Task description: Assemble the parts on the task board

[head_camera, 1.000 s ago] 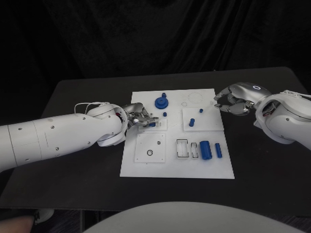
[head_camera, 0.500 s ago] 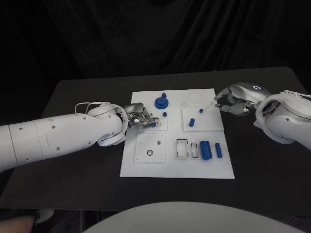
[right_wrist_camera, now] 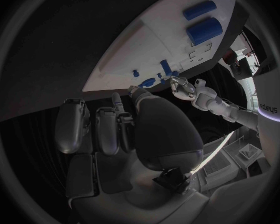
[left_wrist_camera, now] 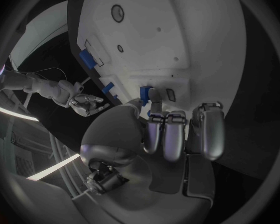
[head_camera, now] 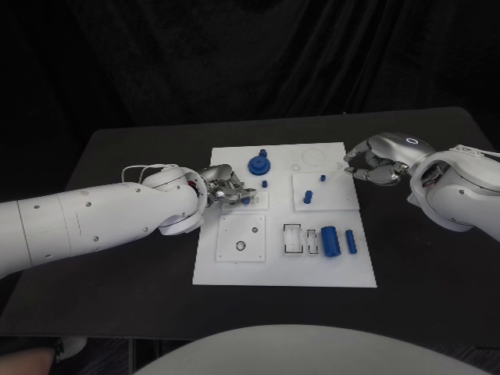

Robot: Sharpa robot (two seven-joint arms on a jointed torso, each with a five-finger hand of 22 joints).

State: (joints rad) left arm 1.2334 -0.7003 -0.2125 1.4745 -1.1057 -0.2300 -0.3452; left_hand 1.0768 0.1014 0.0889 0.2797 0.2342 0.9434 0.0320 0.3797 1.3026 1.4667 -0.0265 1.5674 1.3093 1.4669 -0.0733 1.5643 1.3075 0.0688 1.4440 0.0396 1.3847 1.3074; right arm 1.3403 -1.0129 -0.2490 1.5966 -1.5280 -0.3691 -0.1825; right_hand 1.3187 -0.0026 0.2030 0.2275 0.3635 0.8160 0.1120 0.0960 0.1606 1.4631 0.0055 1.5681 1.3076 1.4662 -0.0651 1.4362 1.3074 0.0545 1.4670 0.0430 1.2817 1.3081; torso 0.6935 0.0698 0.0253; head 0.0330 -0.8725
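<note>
At the board's left rim, the left hand [head_camera: 224, 187] has its fingers [left_wrist_camera: 163, 137] curled together over a small blue part [left_wrist_camera: 146, 93] that sits at their tips on the upper-left block of the white task board [head_camera: 283, 269]; whether thumb and finger actually pinch it cannot be told. Across the board, the right hand [head_camera: 373, 165] hangs just past the upper right edge, fingers [right_wrist_camera: 106, 127] drawn in side by side with nothing visible between them.

Between the two hands lie a blue gear-like part [head_camera: 259, 164] near the far edge, a tiny blue peg [head_camera: 265, 183] just below it, and an upright blue peg [head_camera: 308, 197] on the right-hand block. Nearer the robot, a thick blue cylinder [head_camera: 330, 241] and a slim blue rod [head_camera: 351, 241] lie side by side by the right edge. Bare black table [head_camera: 126, 289] borders the board on all sides, widest on the left and right.
</note>
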